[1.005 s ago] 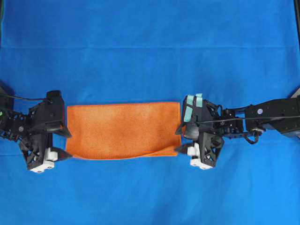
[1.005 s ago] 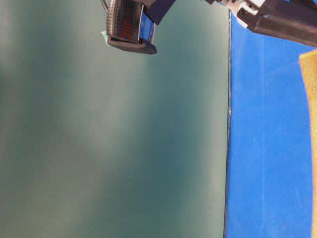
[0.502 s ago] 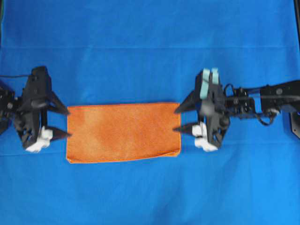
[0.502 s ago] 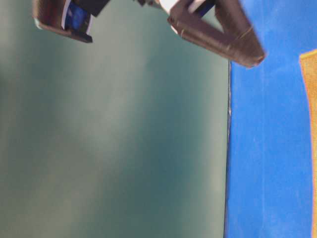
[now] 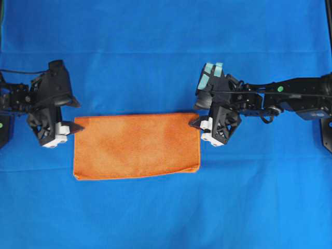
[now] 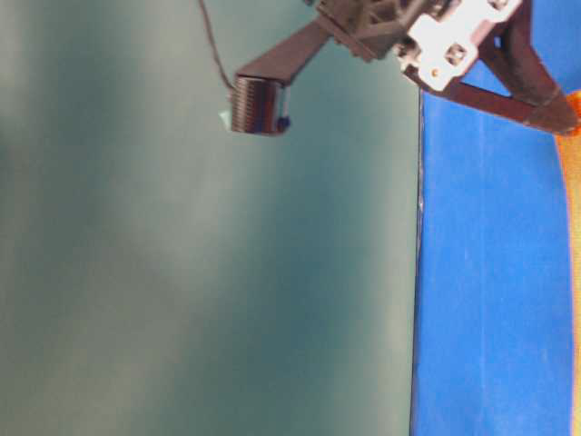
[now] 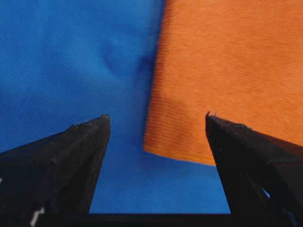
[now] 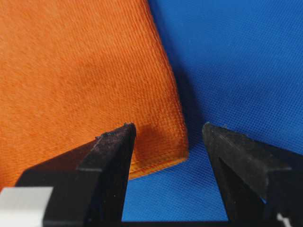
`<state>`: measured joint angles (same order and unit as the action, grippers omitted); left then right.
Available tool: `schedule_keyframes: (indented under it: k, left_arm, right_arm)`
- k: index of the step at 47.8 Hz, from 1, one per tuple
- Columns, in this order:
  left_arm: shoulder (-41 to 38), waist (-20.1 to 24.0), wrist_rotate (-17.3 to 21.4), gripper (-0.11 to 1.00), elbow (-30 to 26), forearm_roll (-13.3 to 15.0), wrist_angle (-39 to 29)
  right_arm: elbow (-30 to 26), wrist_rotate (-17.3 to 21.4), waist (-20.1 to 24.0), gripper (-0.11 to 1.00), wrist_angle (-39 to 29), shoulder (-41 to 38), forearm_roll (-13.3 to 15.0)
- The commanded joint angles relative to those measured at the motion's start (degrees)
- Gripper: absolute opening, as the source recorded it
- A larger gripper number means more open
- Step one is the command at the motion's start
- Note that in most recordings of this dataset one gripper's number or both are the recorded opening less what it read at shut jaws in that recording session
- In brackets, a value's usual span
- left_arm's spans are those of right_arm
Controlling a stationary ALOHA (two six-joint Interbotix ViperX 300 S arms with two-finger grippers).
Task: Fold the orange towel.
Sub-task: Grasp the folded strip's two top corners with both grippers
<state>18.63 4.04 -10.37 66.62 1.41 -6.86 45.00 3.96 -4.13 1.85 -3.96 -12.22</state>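
I count one towel (image 5: 136,146), already a folded rectangle, lying flat on the blue sheet (image 5: 166,46) that covers the surface, a little toward 8 o'clock of centre in the overhead view. I count two grippers. The left gripper (image 5: 72,115) sits at 9 o'clock of the towel by its far left corner; its fingers (image 7: 87,142) stand wide apart and hold nothing, one over bare sheet, the other over cloth. The right gripper (image 5: 195,115) sits at 3 o'clock by the far right corner, fingers (image 8: 113,151) likewise spread and empty, straddling the hem corner. My judgement: the step in hand is taking the two far corners for a further fold. To do it well I would lower both sides evenly, get every layer at each corner between the fingers before closing, and avoid pinching the sheet beneath.
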Motion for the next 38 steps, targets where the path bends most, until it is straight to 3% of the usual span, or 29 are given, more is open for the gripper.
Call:
schedule_keyframes:
  k: [1, 14, 22, 26, 33, 38]
  left_arm:
    - [-1.93, 0.62, 0.09, 0.74, -0.53, -0.09, 1.85]
    - [-4.31, 0.7, 0.44, 0.67, -0.97, 0.0, 2.11]
    - [-4.48, 0.7, 1.14, 0.48, -0.97, -0.09, 1.67]
    - [-5.36, 0.7, 1.41, 0.38, -1.14, 0.0, 1.76]
    - [-7.82, 0.7, 1.49, 0.23, -1.58, 0.0, 1.49]
    - [-7.73, 0.7, 1.58, 0.13, -2.2, 0.0, 0.7]
  right_arm:
    - [-1.05, -0.18, -0.53, 0.62, 0.35, -0.09, 0.09]
    - [-0.7, -0.09, -0.97, 0.62, 0.35, -1.23, 0.09]
    - [-0.53, -0.09, -0.97, 0.56, 0.53, -1.41, 0.09]
    - [-0.53, -0.18, -0.97, 0.42, 0.53, -1.76, 0.09]
    - [-0.35, -0.18, -0.97, 0.05, 0.53, -1.85, 0.09]
    - [-0.35, -0.18, -0.97, 0.04, 0.53, -1.85, 0.09]
